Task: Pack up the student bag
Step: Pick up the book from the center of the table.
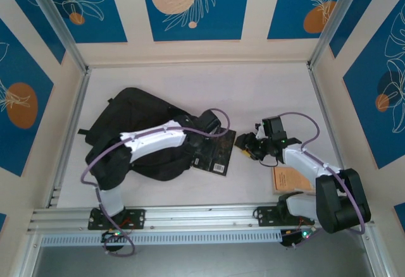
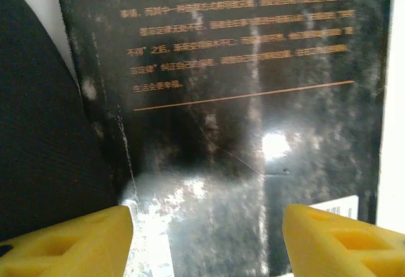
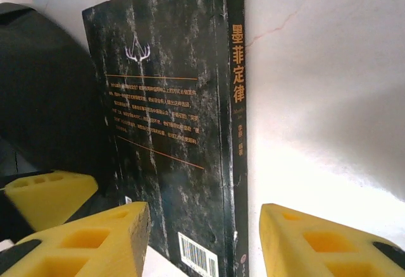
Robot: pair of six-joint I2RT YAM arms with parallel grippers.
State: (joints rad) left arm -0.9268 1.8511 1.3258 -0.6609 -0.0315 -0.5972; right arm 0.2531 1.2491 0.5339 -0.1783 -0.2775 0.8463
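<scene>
On table's point(image 1: 253, 90) left half: student bag point(image 1: 136, 109), soft, floppy, prob light, so best pinched at strap/zip seam. Left gripper point(image 2: 205, 239) & right gripper point(image 3: 202, 245): jaws spread, empty, at black book point(image 1: 218, 157).

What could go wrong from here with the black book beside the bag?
1. The left hand and the right hand are both open at the black book, close together, so they might collide.
2. The book's cover looks glossy and it lies flat, with the student bag along one edge. The fingers may slip or only push it.
</scene>
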